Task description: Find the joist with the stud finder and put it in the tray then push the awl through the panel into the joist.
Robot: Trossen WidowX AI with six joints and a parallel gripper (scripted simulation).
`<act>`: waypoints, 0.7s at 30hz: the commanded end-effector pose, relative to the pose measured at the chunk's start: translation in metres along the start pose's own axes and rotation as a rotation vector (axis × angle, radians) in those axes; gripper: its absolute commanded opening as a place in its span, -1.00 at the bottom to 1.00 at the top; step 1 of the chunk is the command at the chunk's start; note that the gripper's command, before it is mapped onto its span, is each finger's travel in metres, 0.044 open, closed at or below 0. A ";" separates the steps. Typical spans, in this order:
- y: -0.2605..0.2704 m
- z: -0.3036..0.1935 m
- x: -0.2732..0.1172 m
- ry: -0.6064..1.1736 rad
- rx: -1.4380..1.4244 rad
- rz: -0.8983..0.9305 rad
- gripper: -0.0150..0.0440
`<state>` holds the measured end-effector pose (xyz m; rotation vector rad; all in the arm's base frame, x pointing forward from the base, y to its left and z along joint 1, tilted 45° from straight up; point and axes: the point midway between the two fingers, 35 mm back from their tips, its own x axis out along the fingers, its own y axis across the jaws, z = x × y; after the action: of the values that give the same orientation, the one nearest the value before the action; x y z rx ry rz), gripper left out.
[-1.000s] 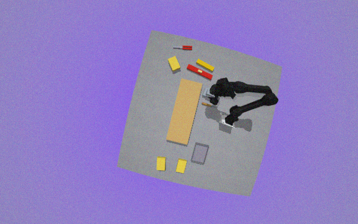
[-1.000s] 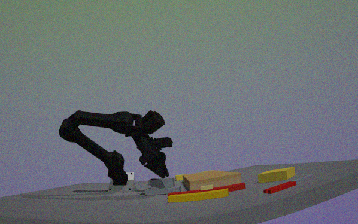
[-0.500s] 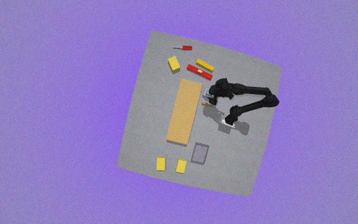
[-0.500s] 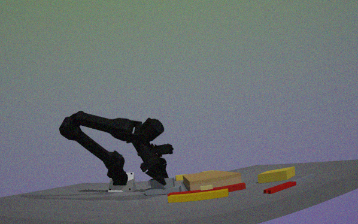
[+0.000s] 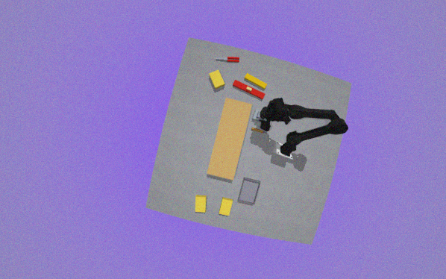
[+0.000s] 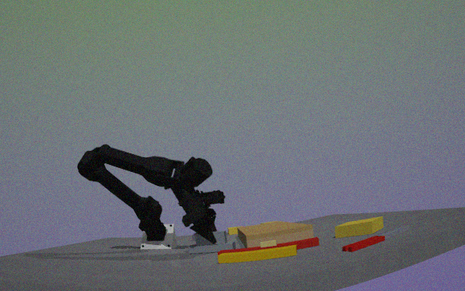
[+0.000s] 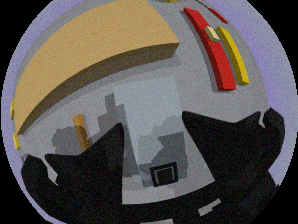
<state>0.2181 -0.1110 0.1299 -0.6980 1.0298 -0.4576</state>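
The black arm (image 6: 124, 157) bends up from its white base (image 6: 155, 246), its hand (image 6: 212, 242) pointing down at the gray finder (image 6: 223, 246) on the counter (image 6: 103, 272). Just beside the finder lies the tan panel (image 6: 277, 234). In front of the panel are a red bar (image 6: 308, 244) and a yellow bar (image 6: 257, 254). Farther right, a yellow block (image 6: 359, 227) lies near red handles (image 6: 364, 243).

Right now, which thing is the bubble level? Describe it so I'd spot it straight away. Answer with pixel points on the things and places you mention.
Seen from above, find the long wooden panel (image 5: 230, 139) (image 6: 275, 233) (image 7: 95, 55). Just past its upper end lies a long red bar, the level. A plain yellow bar (image 5: 255, 80) (image 6: 258, 254) (image 7: 233, 56) lies alongside; only the red one has a pale block at its middle.
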 end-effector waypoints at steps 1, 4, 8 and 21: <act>0.001 0.000 0.000 -0.001 -0.003 0.003 0.46; 0.001 0.000 0.000 -0.001 -0.003 0.003 0.40; 0.001 0.000 0.000 -0.001 -0.003 0.003 0.31; 0.001 0.001 -0.001 0.000 -0.003 0.005 -0.12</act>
<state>0.2179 -0.1107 0.1289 -0.6984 1.0314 -0.4544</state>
